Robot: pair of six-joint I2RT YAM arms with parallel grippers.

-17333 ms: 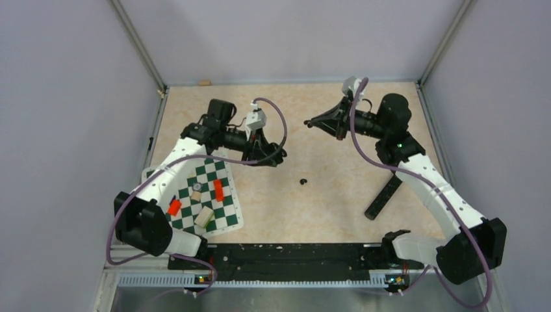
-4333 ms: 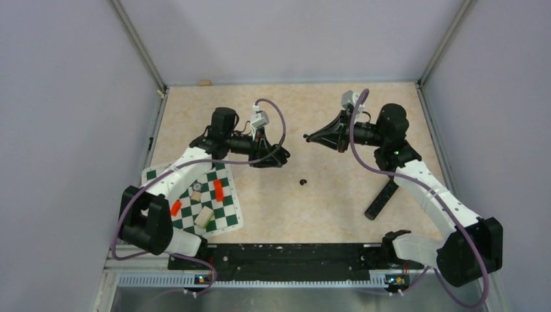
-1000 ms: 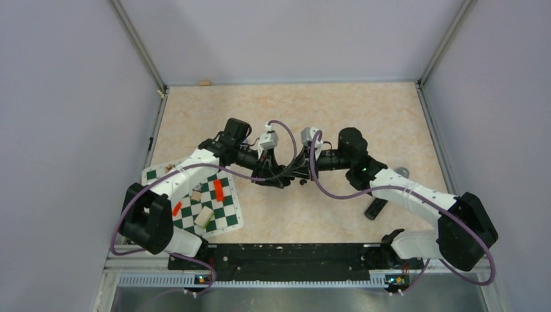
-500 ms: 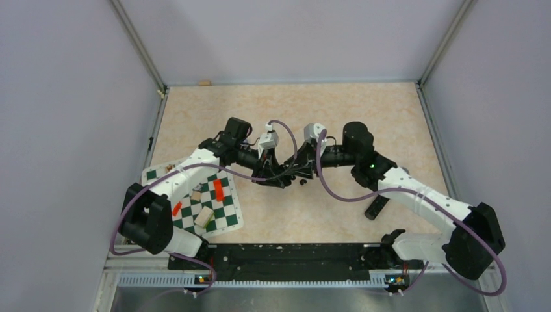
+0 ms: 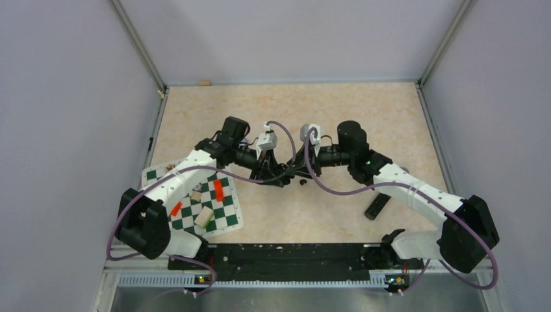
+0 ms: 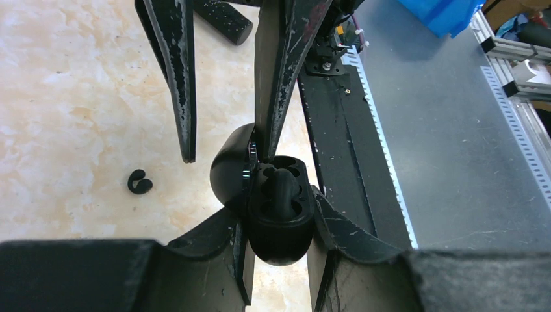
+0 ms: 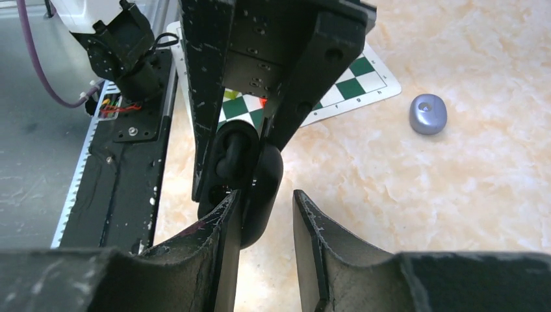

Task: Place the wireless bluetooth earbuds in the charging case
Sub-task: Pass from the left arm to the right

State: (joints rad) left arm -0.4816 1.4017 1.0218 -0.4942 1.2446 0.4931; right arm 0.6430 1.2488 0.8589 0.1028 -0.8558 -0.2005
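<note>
Left jaws clamp the open charging case (image 6: 281, 227), one earbud (image 6: 282, 188) seated, the other earbud (image 6: 138, 184) on the table (image 6: 78, 97) near it; the parted, empty right jaws, one tip at its lid, could lever it loose.

Mat: green-and-white chequered mat (image 5: 229, 209), flat on the desk (image 5: 325, 104).
On the mat: far red piece (image 5: 218, 190), near red piece (image 5: 174, 208), pale block (image 5: 204, 216) toward its near edge.
Right of the mat: black bar (image 5: 377, 207), well apart.

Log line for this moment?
left gripper: shut on charging case | right gripper: open | first earbud: in case | second earbud: on table
</note>
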